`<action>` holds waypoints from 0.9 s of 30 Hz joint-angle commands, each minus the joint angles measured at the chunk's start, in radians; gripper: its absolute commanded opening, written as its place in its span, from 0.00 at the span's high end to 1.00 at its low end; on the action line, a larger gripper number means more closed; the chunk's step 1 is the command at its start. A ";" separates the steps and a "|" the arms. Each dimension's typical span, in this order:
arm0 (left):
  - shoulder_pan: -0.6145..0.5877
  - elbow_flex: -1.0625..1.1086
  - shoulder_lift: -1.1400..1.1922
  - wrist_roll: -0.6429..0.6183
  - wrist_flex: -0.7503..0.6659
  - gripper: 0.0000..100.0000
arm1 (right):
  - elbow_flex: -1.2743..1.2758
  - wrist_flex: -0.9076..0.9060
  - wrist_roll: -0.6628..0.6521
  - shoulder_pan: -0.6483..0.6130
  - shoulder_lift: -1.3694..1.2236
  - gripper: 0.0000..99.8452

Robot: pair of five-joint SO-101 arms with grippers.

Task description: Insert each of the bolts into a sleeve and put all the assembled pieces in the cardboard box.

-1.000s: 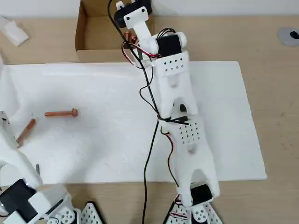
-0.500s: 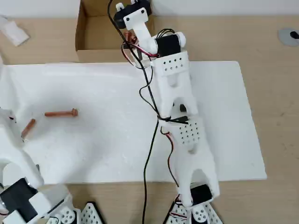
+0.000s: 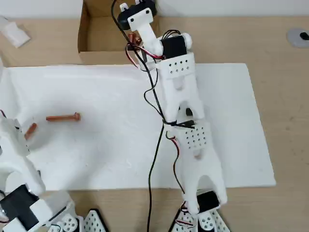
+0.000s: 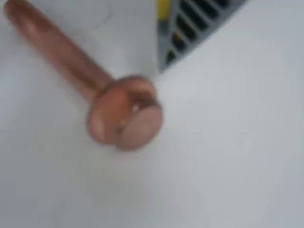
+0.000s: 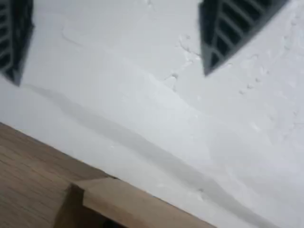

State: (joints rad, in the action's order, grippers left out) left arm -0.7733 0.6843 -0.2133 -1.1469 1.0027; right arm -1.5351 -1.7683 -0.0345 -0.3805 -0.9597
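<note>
white foam pad (image 3: 96, 159): right gripper (image 5: 111, 76) gapes empty at cardboard box (image 5: 133, 206) edge; left gripper (image 3: 18, 137), unclear, over bolt (image 4: 90, 83).

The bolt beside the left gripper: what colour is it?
Copper-brown bolt; clearest in left wrist view.

One bolt (image 3: 32, 129) lies half hidden under the left arm (image 3: 17, 157).

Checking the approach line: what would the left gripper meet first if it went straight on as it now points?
Probably the copper-coloured bolt lying on the white foam mat; depth is unclear, so the mat beside it is possible.
</note>
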 commanded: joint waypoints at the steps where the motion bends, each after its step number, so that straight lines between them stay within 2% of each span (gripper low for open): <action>1: 0.009 0.005 -0.004 -0.005 -0.023 0.74 | -0.001 -0.020 0.020 0.001 0.088 0.71; 11: 0.015 0.021 0.008 0.000 -0.026 0.74 | -0.002 -0.020 0.020 0.001 0.090 0.71; 18: 0.012 -0.071 0.188 0.000 -0.011 0.74 | -0.005 -0.020 0.020 0.001 0.090 0.72; 27: 0.015 -0.282 0.377 0.000 0.192 0.77 | -0.001 -0.020 0.020 -0.001 0.090 0.72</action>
State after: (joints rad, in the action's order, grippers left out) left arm -0.7718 0.4450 0.0951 -1.1469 1.1684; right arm -1.5351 -1.7683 -0.0238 -0.3805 -0.9597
